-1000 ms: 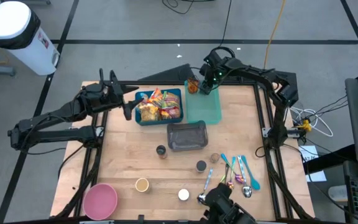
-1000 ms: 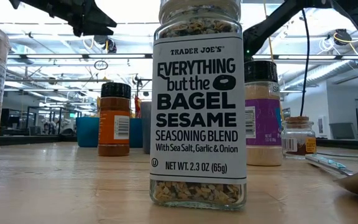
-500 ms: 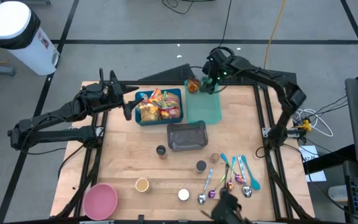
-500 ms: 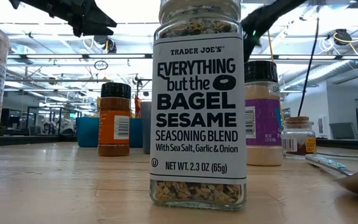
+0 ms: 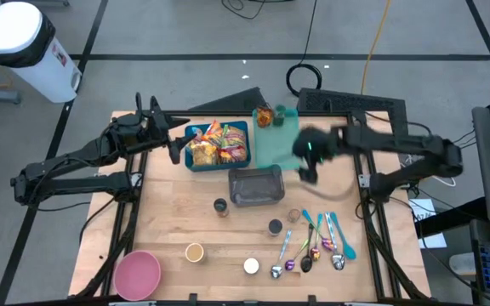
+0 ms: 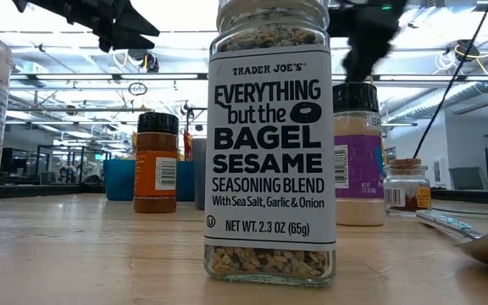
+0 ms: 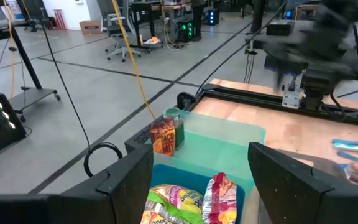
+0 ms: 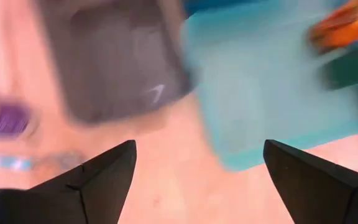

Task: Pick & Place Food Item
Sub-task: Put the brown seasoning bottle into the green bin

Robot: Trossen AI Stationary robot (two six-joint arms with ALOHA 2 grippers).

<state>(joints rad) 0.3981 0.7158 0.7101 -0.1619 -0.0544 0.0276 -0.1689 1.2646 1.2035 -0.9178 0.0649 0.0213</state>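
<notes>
Snack packets [image 5: 218, 143] heaped in the blue bin [image 5: 243, 127] by my left gripper [image 5: 173, 136], fingers parted and empty, one orange packet [image 5: 264, 116] lying at the teal tray's [image 5: 276, 150] far edge, my right gripper [image 5: 306, 163] beside the tray, wide open, holding nothing.

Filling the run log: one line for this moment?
right gripper: open, empty, over teal tray edge | orange packet: on tray's far corner | left gripper: open beside blue bin

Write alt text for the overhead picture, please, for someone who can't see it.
Two dark robot arms reach over a wooden table. The right claw is open and blurred by a teal tray; the left claw is open beside a blue bin of snack packets.
</notes>
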